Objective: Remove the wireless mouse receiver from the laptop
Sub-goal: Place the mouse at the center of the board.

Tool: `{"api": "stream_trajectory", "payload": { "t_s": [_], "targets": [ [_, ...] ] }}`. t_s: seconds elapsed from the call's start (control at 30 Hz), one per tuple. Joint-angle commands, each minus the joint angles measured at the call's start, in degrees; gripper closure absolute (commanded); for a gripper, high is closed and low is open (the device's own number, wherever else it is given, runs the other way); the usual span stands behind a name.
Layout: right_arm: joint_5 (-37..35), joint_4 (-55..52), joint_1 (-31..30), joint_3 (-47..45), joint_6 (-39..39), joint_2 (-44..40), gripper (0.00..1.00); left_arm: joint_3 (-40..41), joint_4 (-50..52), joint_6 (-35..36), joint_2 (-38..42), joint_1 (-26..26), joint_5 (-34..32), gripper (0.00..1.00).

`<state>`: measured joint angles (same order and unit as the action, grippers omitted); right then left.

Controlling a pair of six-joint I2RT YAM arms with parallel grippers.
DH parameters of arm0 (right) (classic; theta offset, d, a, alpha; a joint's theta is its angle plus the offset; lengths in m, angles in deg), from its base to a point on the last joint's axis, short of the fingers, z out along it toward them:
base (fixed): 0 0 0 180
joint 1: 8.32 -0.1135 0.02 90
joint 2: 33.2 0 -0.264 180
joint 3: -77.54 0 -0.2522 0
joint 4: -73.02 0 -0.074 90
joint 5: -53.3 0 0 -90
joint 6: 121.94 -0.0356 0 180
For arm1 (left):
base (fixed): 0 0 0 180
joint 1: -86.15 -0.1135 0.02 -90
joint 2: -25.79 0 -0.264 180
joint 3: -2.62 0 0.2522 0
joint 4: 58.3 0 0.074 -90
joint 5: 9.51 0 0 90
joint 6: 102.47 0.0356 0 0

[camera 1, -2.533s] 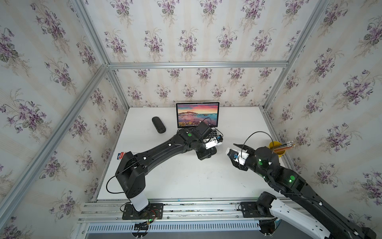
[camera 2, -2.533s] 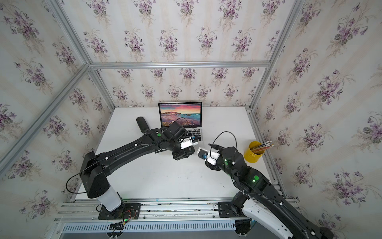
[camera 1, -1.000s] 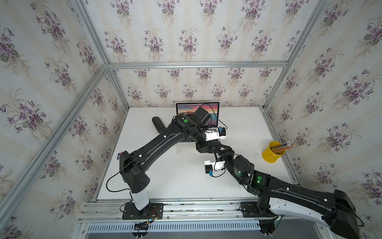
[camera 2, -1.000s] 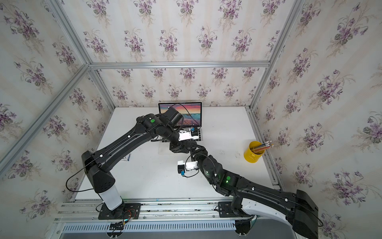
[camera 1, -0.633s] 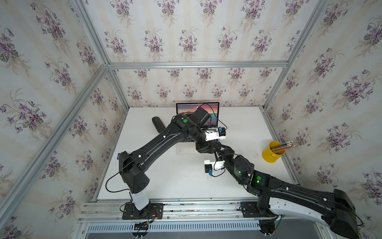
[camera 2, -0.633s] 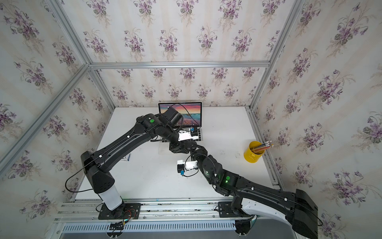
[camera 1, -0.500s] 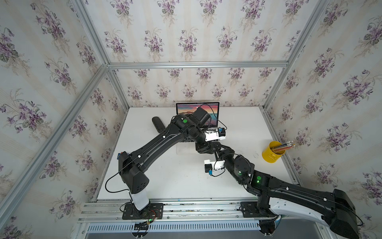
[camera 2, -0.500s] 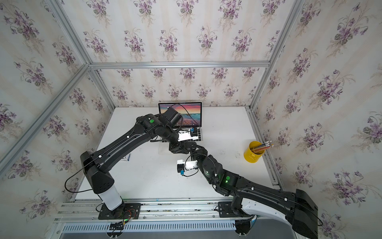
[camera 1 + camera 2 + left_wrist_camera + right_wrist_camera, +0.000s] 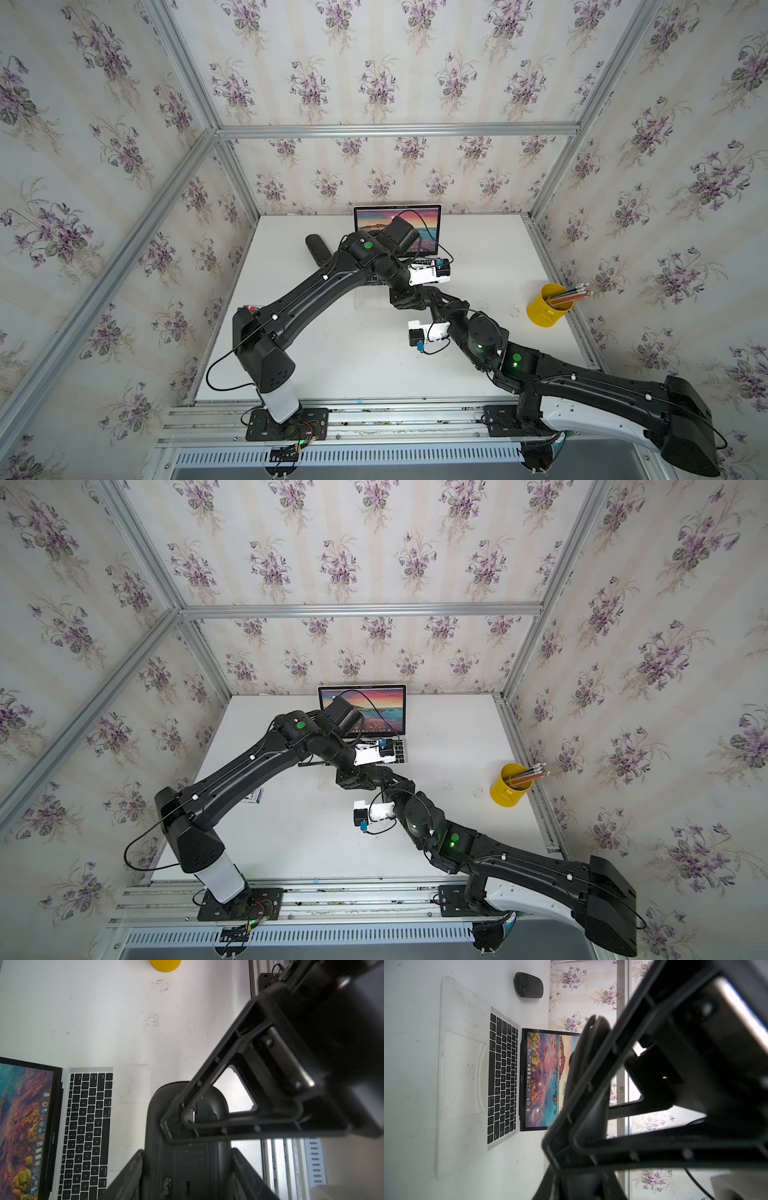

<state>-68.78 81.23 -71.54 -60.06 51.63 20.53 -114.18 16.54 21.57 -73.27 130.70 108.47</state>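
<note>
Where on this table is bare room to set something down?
Bare: back right, between the laptop and the yellow pencil cup; the near table strip between left arm and right arm. Crowded: before the laptop, where they meet.

Three sides are closed in by walls [image 9: 374, 50] papered in pale cream stripes with sprigs of purple flowers. The panels are held in an aluminium frame [image 9: 395, 129] — bright along the corners and upper edge. A white table [image 9: 353, 365], scuffed in places, is evenly lit; metal rails [image 9: 395, 419] and a vented strip [image 9: 374, 457] are mounted along its front edge.
</note>
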Motion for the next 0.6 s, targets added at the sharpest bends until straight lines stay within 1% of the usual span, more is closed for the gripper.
{"api": "stream_trajectory", "payload": {
  "t_s": [0.0,0.1,0.17,0.2,0.23,0.33,0.4,0.57],
  "targets": [
    [-0.7,4.9,-0.2,0.7,-2.3,0.3,1.0,0.0,0.9,1.0,0.5,0.1,5.0,0.34],
    [-1.1,5.0,-0.3,0.9,-3.0,0.5,1.0,0.0,1.7,1.9,0.6,0.2,5.6,0.25],
    [-1.2,5.0,-0.3,1.0,-3.6,0.5,1.0,0.0,1.9,2.1,0.9,0.2,5.8,0.13],
    [-1.4,4.9,-0.3,1.0,-3.8,0.5,1.0,0.1,2.0,2.1,0.9,0.2,5.5,0.04],
    [-1.5,4.8,-0.3,1.0,-4.2,0.5,1.0,0.0,2.0,2.1,0.9,0.2,5.3,0.01],
    [-1.8,4.2,-0.4,1.0,-5.4,0.5,1.0,0.1,2.3,2.5,1.1,0.2,4.7,0.01],
    [-2.2,3.4,-0.4,0.8,-6.6,0.5,1.0,0.7,1.2,2.2,1.8,0.2,3.1,0.01],
    [-3.9,0.0,-0.4,0.2,-11.2,1.1,1.0,6.4,-6.9,0.4,6.9,0.2,-5.3,0.01]
  ]
}}
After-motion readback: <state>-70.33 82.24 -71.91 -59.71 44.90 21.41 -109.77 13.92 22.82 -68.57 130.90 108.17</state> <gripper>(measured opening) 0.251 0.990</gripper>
